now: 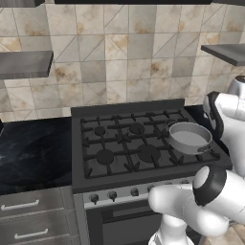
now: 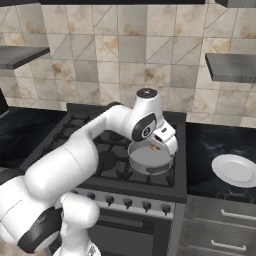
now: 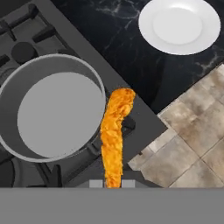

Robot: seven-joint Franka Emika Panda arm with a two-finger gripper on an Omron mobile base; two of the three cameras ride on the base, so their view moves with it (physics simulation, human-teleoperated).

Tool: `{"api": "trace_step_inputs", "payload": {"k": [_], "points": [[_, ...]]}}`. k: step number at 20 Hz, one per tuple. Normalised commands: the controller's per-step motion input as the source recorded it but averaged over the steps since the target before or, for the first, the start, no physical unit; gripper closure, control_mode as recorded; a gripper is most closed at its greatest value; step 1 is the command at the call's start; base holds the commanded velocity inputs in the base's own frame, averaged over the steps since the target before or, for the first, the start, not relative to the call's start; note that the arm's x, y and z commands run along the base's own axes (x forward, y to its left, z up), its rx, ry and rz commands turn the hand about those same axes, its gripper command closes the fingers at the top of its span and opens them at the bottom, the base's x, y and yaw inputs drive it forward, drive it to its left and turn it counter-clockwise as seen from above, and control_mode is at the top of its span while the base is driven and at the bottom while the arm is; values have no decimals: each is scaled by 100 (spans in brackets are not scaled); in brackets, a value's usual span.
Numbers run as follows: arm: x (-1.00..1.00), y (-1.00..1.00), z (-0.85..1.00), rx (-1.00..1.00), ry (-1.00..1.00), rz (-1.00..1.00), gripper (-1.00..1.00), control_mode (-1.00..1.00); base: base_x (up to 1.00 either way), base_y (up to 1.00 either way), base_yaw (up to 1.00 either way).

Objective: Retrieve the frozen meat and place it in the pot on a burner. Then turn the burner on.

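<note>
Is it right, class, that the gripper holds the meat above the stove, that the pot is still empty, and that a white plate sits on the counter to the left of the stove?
One thing is wrong: the plate sits on the counter to the right of the stove, as the right base view shows. The gripper does hold the meat, and the pot is empty.

Pot (image 2: 149, 161) partly behind hand, right base view; fingers barely visible, hand view.
</note>
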Motion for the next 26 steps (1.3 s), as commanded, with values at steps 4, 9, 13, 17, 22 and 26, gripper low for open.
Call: {"api": "trace_step_inputs", "payload": {"k": [4,9,13,17,22,26], "points": [[-1,33,9,0,23,27,100,-100,0,0,0],[0,39,2,3,26,26,100,-100,0,0,0],[0,18,0,6,3,15,100,-100,0,0,0],[0,10,-8,1,1,11,100,-100,0,0,0],[21,0,-12,0,-5,0,100,-100,0,0,0],[42,0,-29,0,-1,2,100,-100,0,0,0]]}}
